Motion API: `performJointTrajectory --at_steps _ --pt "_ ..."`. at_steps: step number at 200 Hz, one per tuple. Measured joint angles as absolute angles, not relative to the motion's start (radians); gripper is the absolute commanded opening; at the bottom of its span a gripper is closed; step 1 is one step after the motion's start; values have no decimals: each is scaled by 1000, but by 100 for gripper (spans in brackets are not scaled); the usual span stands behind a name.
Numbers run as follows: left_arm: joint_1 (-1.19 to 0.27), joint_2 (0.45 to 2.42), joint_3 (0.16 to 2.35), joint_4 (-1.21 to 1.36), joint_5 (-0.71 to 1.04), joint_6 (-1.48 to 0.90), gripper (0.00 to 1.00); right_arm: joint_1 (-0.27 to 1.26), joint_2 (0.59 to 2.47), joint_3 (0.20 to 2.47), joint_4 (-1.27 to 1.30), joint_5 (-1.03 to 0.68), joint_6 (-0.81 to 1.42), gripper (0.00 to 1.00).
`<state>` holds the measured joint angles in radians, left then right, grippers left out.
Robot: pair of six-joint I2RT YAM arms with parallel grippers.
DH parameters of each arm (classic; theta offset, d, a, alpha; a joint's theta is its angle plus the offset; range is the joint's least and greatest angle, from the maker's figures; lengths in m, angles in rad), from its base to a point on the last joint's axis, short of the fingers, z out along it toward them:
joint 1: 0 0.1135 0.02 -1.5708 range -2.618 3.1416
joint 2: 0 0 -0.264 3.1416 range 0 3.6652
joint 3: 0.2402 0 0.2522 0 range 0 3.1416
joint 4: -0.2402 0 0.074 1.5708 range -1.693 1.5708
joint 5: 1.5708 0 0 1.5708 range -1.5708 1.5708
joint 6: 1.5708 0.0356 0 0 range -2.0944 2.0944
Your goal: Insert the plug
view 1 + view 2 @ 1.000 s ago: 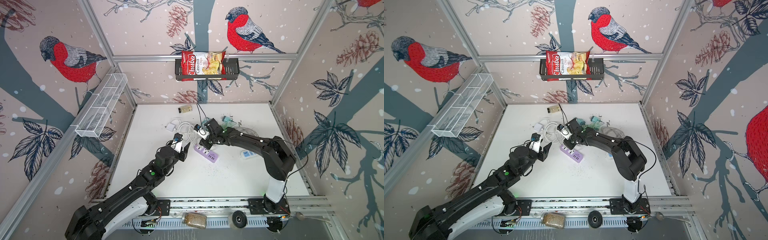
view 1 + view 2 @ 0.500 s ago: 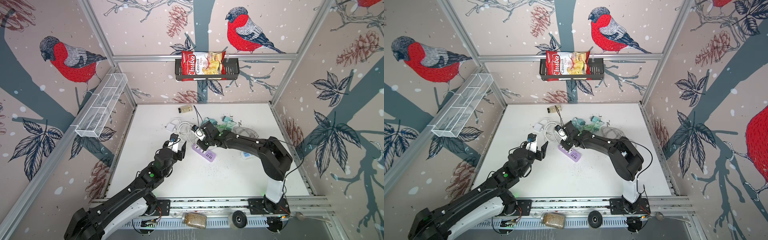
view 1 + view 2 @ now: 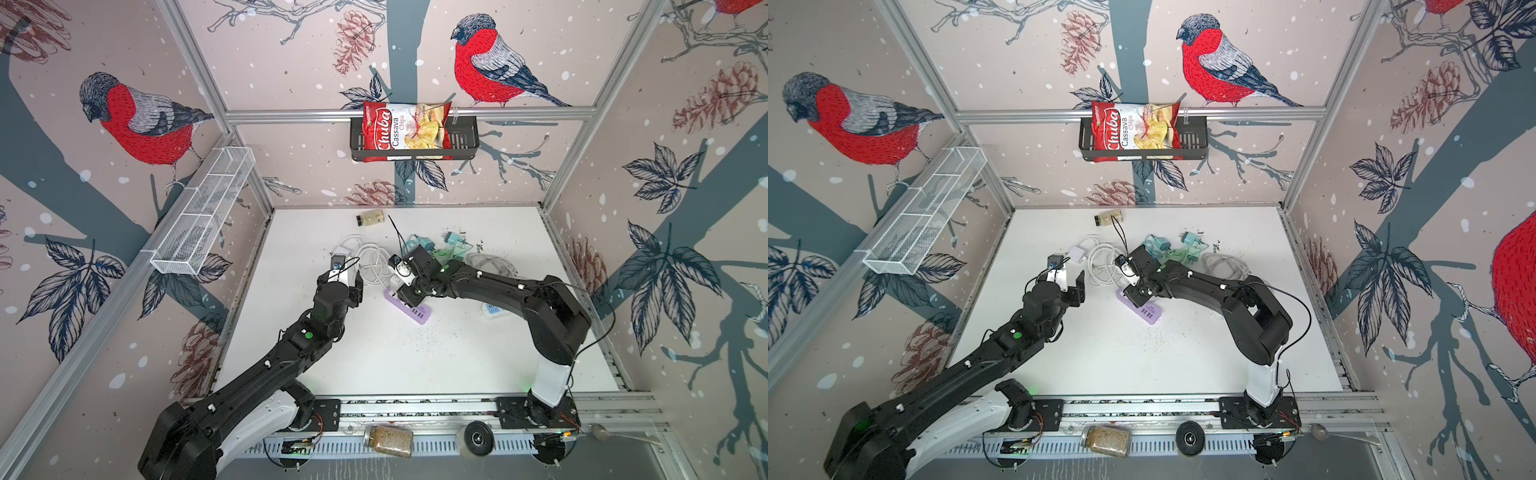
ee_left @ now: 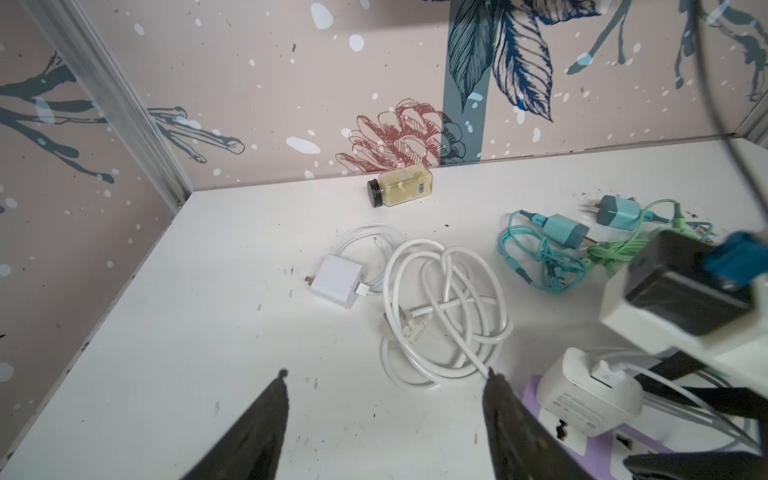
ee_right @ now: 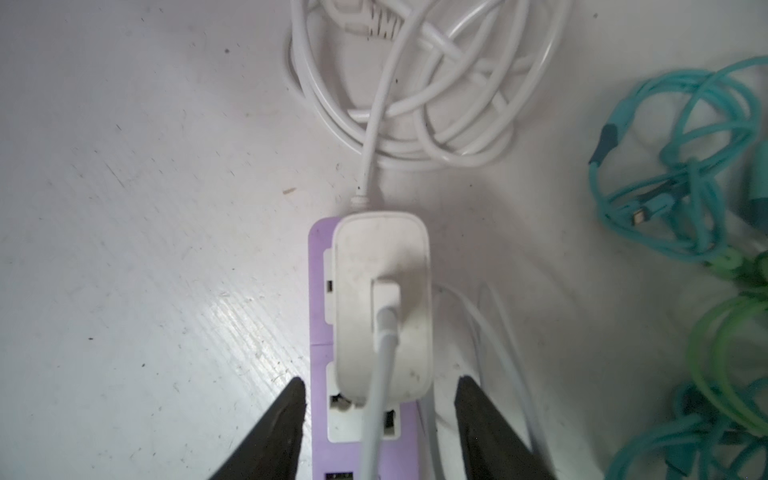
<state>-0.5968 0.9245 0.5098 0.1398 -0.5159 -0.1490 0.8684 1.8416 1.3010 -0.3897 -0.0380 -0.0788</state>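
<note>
We note the plug (image 5: 382,307) seated in the power strip (image 5: 320,291) — right gripper (image 5: 380,380) astride, left gripper (image 4: 386,372) nearby, both parted, empty.

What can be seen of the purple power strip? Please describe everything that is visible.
The purple power strip looks like smooth plastic: a long flat bar with white socket faces and dark USB ports at one end. It lies flat on the white table, diagonal in both top views. A white charger sits plugged into it. The right gripper hangs open astride it; whether they touch cannot be told.
</note>
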Motion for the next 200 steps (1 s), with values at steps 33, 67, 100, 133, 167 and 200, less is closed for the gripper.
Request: performJointTrajectory --at_steps 33,67,100,133,167,200 --pt "-496 997 587 62 -493 -212 74 862 1808 1303 -390 -41 -76 70" --pt "-370 1090 686 -20 -472 -323 73 838 1759 1285 -373 -54 -72 71" --pt "-291 1229 772 -76 -437 -458 71 778 1699 1224 -348 -63 -53 71" --pt "-276 1452 912 -126 -377 -574 69 692 1641 1151 -316 -88 -46 72" --pt "-265 1642 1039 -142 -332 -695 67 636 1608 1097 -287 -109 -46 72" --pt "-243 1773 1118 -138 -260 -789 67 618 1590 1065 -270 -128 -47 72"
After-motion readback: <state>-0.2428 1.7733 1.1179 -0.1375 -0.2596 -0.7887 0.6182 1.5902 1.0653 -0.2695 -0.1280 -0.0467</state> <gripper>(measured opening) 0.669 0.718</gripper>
